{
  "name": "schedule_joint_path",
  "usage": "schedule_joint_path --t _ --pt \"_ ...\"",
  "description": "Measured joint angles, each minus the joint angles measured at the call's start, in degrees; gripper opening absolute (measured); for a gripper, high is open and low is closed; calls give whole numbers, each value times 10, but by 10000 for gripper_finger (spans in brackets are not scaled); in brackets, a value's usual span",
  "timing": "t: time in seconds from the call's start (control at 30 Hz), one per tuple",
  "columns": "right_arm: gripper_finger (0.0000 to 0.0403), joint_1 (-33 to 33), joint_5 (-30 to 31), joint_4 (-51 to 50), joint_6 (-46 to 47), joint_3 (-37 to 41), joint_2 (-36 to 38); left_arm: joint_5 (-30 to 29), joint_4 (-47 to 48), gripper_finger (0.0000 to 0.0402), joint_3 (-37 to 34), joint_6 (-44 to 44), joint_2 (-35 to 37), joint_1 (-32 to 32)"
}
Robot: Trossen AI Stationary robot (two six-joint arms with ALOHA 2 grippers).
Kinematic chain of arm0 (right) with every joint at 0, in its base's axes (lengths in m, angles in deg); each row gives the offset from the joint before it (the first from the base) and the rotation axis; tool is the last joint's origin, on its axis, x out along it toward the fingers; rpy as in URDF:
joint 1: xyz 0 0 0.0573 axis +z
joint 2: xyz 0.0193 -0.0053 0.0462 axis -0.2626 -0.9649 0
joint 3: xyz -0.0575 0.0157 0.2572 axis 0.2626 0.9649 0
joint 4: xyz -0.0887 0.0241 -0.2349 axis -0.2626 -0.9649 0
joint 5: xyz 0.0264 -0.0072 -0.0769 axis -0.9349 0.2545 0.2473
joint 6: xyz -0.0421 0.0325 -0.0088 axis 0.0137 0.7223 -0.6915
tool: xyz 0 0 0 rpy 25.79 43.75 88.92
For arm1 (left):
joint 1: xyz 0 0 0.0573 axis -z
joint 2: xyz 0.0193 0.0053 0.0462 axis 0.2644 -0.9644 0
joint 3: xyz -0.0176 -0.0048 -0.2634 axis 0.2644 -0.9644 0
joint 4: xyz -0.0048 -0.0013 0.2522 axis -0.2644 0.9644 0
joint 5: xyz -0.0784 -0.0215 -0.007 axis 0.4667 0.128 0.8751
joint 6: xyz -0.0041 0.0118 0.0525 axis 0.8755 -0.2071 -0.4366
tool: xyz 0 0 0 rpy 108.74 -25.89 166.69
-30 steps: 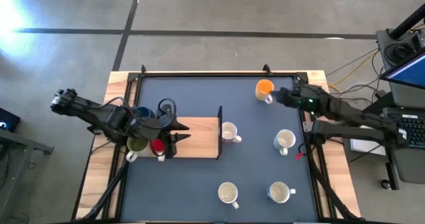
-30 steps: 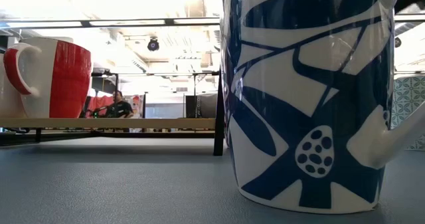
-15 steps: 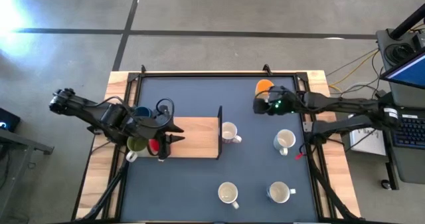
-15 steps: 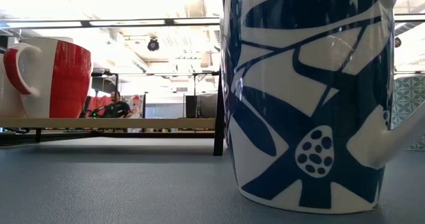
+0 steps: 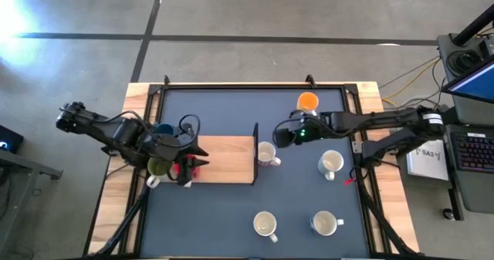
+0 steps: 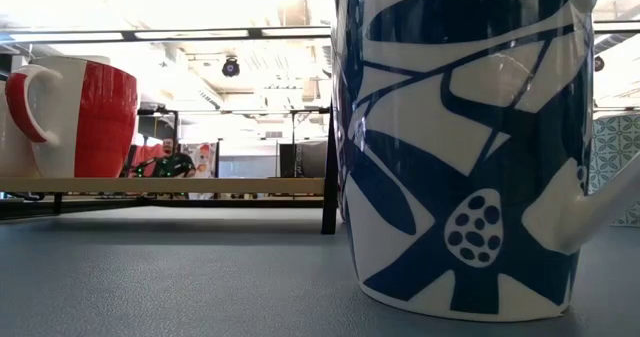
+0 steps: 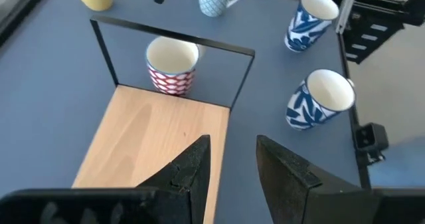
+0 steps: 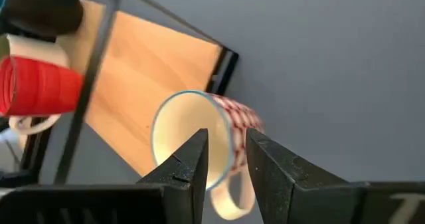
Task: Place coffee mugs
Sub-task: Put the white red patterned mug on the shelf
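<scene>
In the high view, my right gripper (image 5: 282,136) hovers open just to the far right of a white mug with a red pattern (image 5: 266,153), which stands beside the wooden shelf (image 5: 228,160). In its wrist view the fingers (image 8: 228,159) frame that mug's rim (image 8: 189,137) without touching it. My left gripper (image 5: 199,157) is open over the shelf's left end, close to the red mug (image 5: 183,170), olive mug (image 5: 158,167) and dark blue mug (image 5: 164,130). The orange mug (image 5: 307,101) stands near the table's far edge. White mugs (image 5: 332,163) (image 5: 265,225) (image 5: 324,224) rest upright on the mat.
The shelf has a thin black metal frame (image 7: 172,38) rising at its right end, next to the patterned mug. In the low view a blue-and-white mug (image 6: 460,147) fills the foreground, and the red mug (image 6: 80,117) stands on the raised shelf (image 6: 165,185). Wooden table borders flank the dark mat (image 5: 309,198).
My right gripper has travelled from beside the orange mug toward the table's left and near edge, ending by the red-patterned mug. The orange mug has stayed where it was. My left gripper has drawn back a little toward the table's left.
</scene>
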Motion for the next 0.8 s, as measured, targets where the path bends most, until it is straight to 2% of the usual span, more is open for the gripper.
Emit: schedule_joint_path --t 0.47,0.8 --pt "91 27 -1 -112 -65 -118 -136 15 40 103 0 17 14 17" --pt "90 38 0 -121 -74 -126 -188 17 60 103 0 18 22 26"
